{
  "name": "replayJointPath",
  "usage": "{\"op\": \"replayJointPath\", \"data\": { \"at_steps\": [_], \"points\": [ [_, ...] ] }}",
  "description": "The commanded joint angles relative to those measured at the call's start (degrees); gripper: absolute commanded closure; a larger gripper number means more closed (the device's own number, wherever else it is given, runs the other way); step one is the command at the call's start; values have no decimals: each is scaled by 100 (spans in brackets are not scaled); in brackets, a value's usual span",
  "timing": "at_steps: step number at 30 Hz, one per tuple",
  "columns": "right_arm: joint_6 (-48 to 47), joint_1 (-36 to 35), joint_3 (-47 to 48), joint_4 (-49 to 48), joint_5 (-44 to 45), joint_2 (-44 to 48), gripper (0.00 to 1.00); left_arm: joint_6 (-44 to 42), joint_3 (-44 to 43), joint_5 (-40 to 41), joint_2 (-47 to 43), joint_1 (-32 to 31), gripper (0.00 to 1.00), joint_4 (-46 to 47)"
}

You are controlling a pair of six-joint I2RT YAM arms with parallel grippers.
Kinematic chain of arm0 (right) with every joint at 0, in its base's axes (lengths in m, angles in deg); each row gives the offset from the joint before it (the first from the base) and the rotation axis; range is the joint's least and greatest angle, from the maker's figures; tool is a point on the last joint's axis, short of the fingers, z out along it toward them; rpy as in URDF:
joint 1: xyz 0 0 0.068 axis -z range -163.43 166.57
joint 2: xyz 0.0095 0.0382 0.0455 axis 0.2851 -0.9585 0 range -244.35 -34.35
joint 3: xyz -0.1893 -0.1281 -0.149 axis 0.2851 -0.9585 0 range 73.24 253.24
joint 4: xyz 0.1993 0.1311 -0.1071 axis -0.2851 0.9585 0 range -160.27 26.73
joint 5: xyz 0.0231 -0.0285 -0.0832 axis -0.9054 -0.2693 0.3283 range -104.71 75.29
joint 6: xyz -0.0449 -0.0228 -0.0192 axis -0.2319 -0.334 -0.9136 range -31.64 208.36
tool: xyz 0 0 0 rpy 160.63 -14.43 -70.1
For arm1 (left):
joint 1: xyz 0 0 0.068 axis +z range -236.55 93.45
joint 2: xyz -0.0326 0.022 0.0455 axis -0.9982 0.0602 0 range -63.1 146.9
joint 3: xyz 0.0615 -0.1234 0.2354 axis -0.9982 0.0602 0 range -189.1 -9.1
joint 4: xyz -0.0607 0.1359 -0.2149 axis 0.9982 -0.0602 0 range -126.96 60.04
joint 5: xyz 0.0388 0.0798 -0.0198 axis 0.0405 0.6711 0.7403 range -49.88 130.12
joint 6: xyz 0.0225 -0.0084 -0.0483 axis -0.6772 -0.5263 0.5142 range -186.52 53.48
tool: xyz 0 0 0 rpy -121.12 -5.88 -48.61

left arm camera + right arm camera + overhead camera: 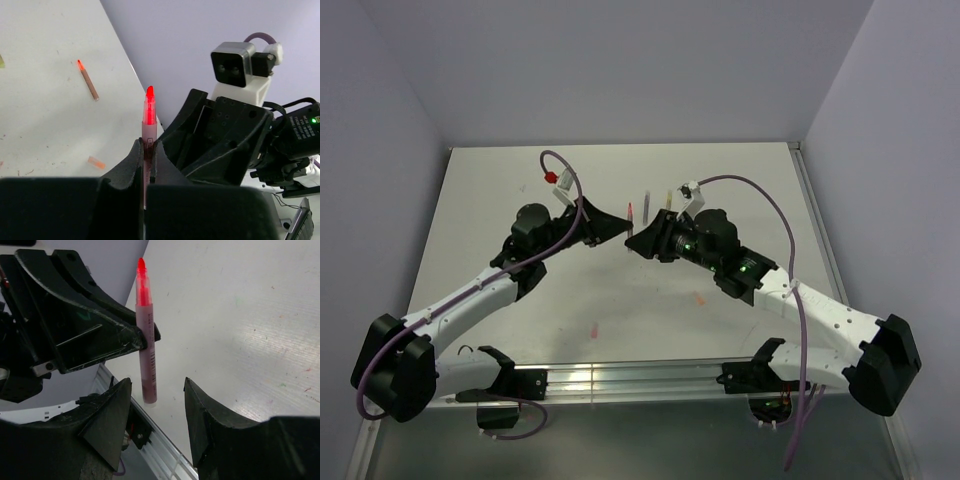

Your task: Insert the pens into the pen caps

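My left gripper (146, 146) is shut on the pink-red pen (149, 115) and holds it above the table, red tip pointing away from the fingers. In the right wrist view the same pen (146, 340) hangs from the left gripper's fingers (120, 342), with its blunt end between my right gripper's (156, 386) open jaws and touching neither. In the top view the two grippers (623, 228) (636, 243) meet at mid-table. A brownish pen with an orange-red tip (88, 80) and an orange cap (96, 162) lie on the table. A yellow pen (668, 201) lies further back.
A small pink piece (593, 328) lies on the table (520, 200) near the front, and another small piece (700, 298) lies by the right arm. The table's metal front rail (640, 378) runs below. Grey walls enclose the back and sides.
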State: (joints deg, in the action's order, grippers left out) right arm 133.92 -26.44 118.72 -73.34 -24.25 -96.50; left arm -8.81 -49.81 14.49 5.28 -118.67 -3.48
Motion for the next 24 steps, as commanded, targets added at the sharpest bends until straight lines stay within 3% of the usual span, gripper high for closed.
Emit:
{"op": "replayJointPath", "data": {
  "at_steps": [1,24],
  "points": [
    [-30,-76,189,-300,-57,-113,46,91,-77,23,-97,-110,100,411],
    [49,-156,330,-361,-48,-210,59,126,-95,49,88,-453,100,569]
  ]
}}
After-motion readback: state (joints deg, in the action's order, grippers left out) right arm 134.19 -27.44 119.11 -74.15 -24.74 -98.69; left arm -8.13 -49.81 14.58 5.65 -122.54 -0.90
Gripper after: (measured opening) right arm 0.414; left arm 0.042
